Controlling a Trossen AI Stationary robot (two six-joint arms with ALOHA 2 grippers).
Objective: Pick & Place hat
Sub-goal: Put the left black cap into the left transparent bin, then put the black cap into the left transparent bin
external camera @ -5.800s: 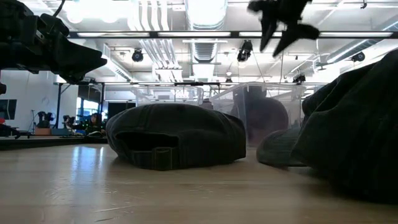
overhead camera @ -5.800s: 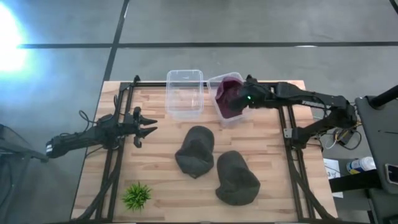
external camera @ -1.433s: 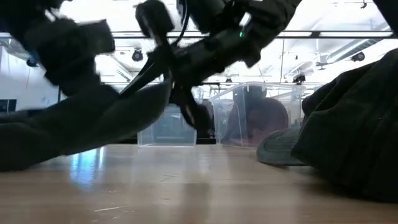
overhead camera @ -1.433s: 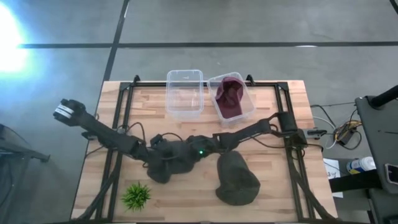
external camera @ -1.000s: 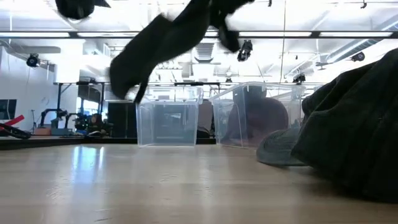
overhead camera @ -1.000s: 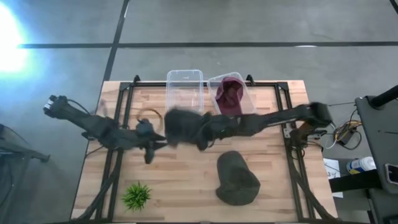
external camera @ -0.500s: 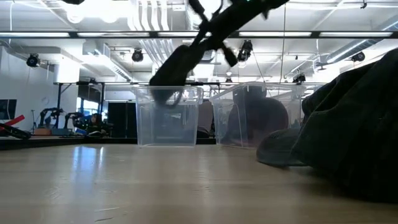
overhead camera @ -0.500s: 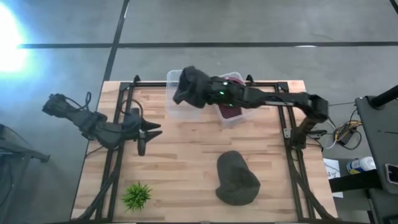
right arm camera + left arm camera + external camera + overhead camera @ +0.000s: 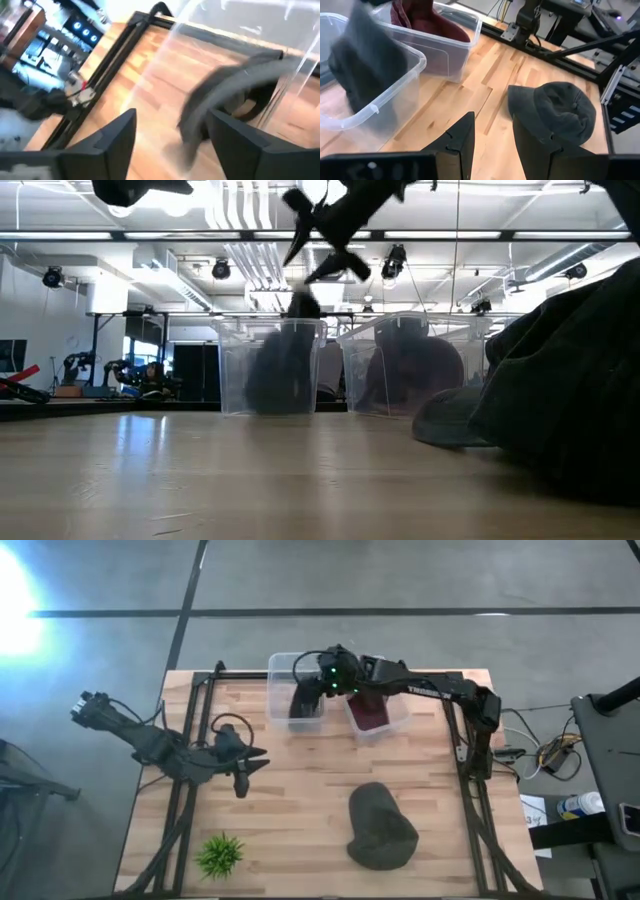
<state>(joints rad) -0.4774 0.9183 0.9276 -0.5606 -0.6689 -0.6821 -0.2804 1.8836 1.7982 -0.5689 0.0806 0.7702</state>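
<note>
A dark grey hat (image 9: 303,702) lies inside the left clear bin (image 9: 278,710); through the bin's wall it shows as a dark heap (image 9: 283,370). My right gripper (image 9: 308,682) hangs open just above that bin (image 9: 312,240), and its fingers stand wide apart over the hat (image 9: 230,92). A second dark grey hat (image 9: 381,826) lies flat on the table near the front. My left gripper (image 9: 250,765) is open and hovers over the table's left part. Its wrist view looks toward both bins (image 9: 375,107) and the second hat (image 9: 555,107).
The right clear bin (image 9: 392,725) holds a maroon hat (image 9: 370,705) beside the left bin, at the far edge. A small green plant (image 9: 220,855) stands at the near left corner. Black frame rails (image 9: 185,790) run along both sides of the wooden table.
My right gripper carried the dark hat up from mid-table toward the far edge and over the left clear bin. There it opened and let go, and the hat dropped into the bin. My left gripper stayed at the table's left.
</note>
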